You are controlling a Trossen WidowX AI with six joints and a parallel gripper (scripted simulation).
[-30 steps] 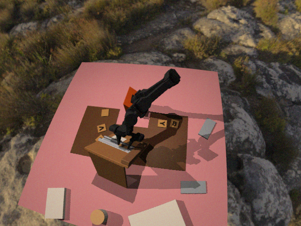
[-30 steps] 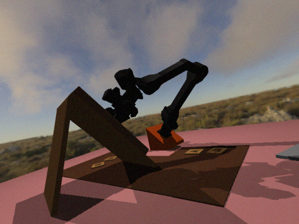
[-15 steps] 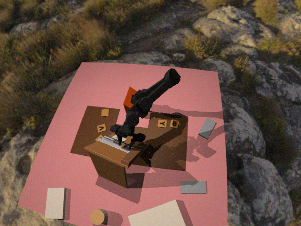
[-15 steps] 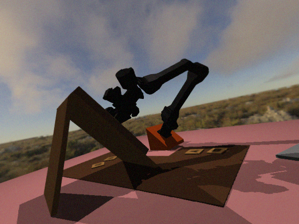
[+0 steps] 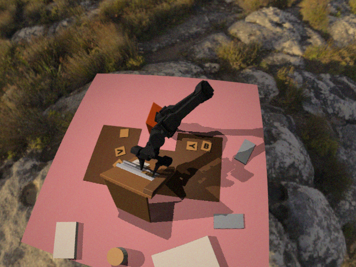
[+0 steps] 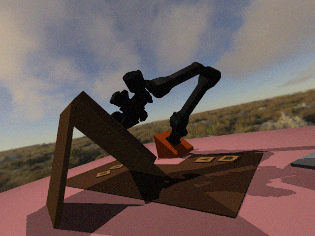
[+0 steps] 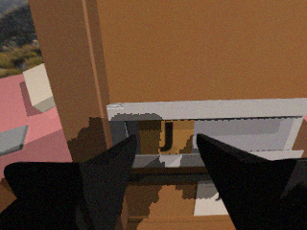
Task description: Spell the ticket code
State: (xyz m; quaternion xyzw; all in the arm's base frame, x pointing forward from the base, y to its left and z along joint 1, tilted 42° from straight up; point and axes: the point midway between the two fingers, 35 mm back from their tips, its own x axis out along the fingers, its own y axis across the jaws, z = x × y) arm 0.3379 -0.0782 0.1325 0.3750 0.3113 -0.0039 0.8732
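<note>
My gripper (image 5: 147, 173) (image 7: 166, 138) is open at the rail, one finger each side of the J tile, with small gaps showing in the wrist view; its fingertips are hidden in the exterior view. The J tile (image 7: 183, 139) sits upright inside the pale rail (image 5: 130, 169) (image 7: 240, 108), near its left end in the wrist view. Bare rail shows to its right. The ticket (image 7: 205, 206) is mostly hidden by a finger. The V tile (image 5: 120, 151), a tile (image 5: 124, 133) with no readable letter, the Y tile (image 5: 192, 146) and the B tile (image 5: 206, 146) lie flat. Another tile (image 5: 117, 163) is partly hidden behind the rail.
The sloped board (image 5: 123, 178) (image 6: 109, 129) (image 7: 201, 53) has a raised strip (image 7: 72, 91) beside the rail's left end in the wrist view. A brown mat (image 5: 94, 163), grey blocks (image 5: 229, 221) (image 5: 242, 155), white blocks (image 5: 65, 240) (image 5: 187, 254) and a round block (image 5: 115, 256) are on the pink counter (image 5: 94, 207).
</note>
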